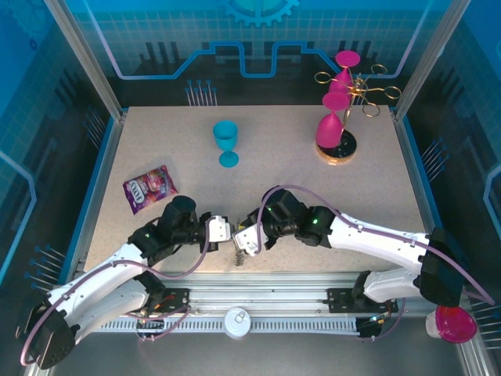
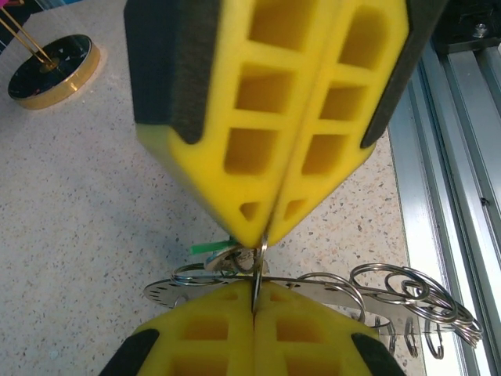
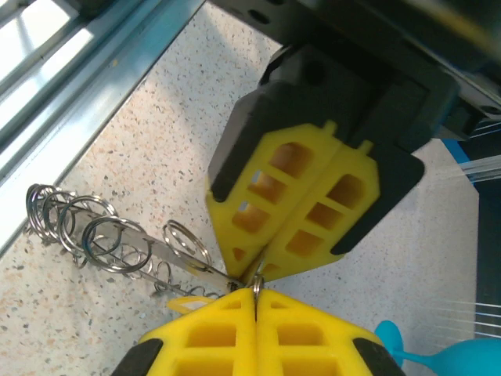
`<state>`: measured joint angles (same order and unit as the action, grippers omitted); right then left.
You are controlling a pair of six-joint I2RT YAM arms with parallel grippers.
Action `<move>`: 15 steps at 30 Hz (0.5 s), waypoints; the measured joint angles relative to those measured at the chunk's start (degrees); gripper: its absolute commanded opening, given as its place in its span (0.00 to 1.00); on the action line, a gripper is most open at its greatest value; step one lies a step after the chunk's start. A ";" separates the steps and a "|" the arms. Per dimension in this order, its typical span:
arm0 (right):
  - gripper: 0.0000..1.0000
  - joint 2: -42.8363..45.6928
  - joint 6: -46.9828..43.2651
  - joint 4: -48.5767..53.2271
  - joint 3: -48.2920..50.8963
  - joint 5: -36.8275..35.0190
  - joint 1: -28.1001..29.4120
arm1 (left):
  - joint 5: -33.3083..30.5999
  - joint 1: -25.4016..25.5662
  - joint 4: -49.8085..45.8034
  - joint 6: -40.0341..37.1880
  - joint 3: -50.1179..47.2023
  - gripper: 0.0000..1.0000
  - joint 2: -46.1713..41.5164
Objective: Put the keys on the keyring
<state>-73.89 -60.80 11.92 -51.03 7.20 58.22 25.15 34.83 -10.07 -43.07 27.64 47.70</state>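
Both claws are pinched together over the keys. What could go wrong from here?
The left claw and right claw are shut tip to tip on one thin metal ring; an uneven pull could slip it free. The silver keyring strip of looped wire rings sits close to the aluminium rail; if dropped, it may slide off.

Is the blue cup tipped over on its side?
No, the blue cup stands upright on the table, with its foot down and its bowl on top.

Speckled beige table
A blue goblet and a gold rack stand on it; a purple snack packet lies flat.
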 measured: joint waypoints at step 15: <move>0.00 0.57 -6.34 -2.91 3.10 -7.06 2.16 | 1.55 -1.46 -1.22 2.21 0.44 0.00 0.81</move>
<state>-73.32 -67.13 9.02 -47.92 0.14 60.38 26.70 33.36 -11.29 -40.86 28.08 48.51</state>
